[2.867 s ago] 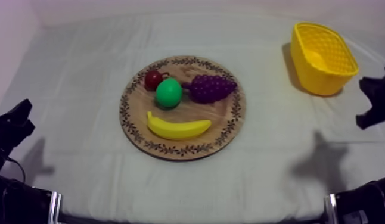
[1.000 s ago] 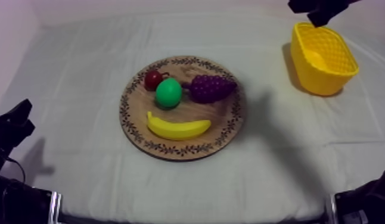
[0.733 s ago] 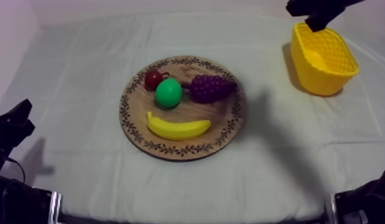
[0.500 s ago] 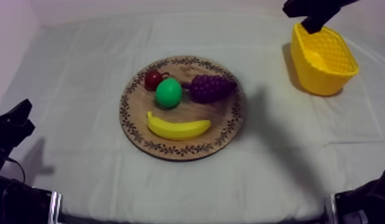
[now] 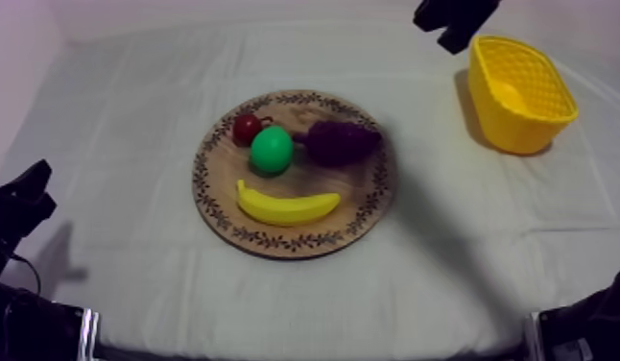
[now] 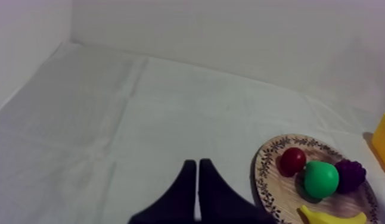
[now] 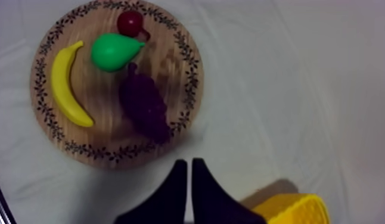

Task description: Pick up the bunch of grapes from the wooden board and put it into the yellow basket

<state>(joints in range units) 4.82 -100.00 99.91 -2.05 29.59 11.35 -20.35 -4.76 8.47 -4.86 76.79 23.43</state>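
Where our right fingers stand: the right gripper (image 7: 187, 162) is pressed into a narrow wedge, holding nothing, and hangs over bare cloth (image 7: 278, 89) between board and basket.
Left fingers: the left gripper (image 6: 198, 164) is likewise closed on nothing, low at its own side, well apart from the board.
Grapes: the bunch of grapes (image 7: 144, 106) lies on the wooden board (image 7: 105, 119), toward its basket-side edge, just beside the pear (image 7: 113, 51).
Handling: we judge it light, rigid, knobbly and somewhat slippery. It is best pinched across its narrow middle, once our fingers part.
Counts: one bunch of grapes, one pear, one banana (image 7: 65, 83), one small red fruit (image 7: 130, 22), one board, one yellow basket (image 7: 296, 210).
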